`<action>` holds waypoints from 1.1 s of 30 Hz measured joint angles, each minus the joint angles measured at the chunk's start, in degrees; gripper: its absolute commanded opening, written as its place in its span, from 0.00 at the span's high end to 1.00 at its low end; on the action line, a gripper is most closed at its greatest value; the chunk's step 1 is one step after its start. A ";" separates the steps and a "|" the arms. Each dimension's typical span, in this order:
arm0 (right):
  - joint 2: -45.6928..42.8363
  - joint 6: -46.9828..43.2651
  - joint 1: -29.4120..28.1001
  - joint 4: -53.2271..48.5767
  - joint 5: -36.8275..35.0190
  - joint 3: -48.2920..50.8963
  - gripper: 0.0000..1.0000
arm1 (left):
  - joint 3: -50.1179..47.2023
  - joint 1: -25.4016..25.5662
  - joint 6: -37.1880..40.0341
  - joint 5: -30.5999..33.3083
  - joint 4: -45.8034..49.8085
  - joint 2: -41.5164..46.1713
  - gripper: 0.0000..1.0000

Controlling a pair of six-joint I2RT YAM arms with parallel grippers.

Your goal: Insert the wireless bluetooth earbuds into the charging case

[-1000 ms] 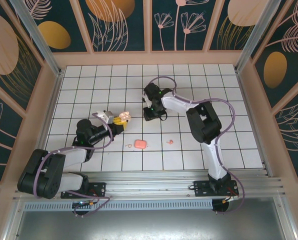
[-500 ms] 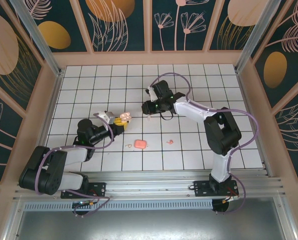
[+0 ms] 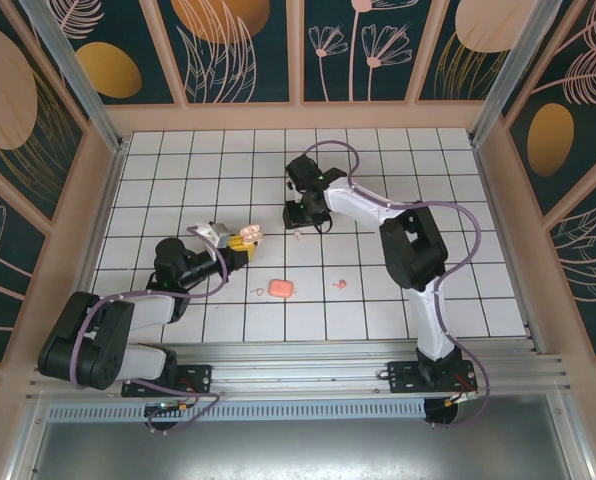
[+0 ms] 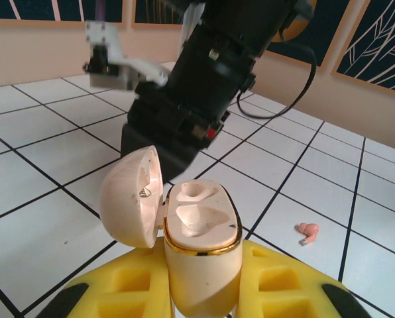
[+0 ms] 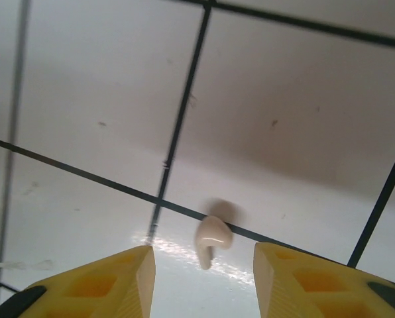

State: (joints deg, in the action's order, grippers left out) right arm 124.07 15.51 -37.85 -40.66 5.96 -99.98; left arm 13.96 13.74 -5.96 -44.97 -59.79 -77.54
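Right gripper (image 5: 204,265): jaws part-open, empty. Earbud (image 5: 212,237) sits just ahead, between my fingertips. Descend straight, centre it, close gently. My left gripper (image 4: 201,288) holds the charging case (image 4: 199,222), lid open.

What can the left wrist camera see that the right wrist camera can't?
Left wrist: the open case, both sockets empty, held in the left gripper, with the right arm behind it. Right wrist: a cream earbud lying on a grid line between the open fingers of the right gripper. Both: the white gridded table, yellow fingers, and an earbud, not the same one.
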 measured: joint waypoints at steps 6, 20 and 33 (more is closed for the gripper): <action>3.82 -0.17 0.02 -3.34 -0.39 -3.13 0.57 | 0.04 0.00 0.57 0.00 0.11 0.02 0.91; 7.52 -0.81 0.02 -3.76 -0.33 -6.43 0.61 | 0.63 0.00 1.49 0.02 1.68 0.66 0.91; 8.00 -1.66 0.02 -4.07 -0.87 -6.80 0.65 | 0.63 0.00 1.53 0.02 2.29 0.79 0.91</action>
State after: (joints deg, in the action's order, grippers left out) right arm 132.07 13.85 -37.82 -44.73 5.08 -106.78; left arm 14.59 13.74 -4.43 -44.95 -57.49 -76.75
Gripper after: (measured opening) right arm 0.349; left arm 0.198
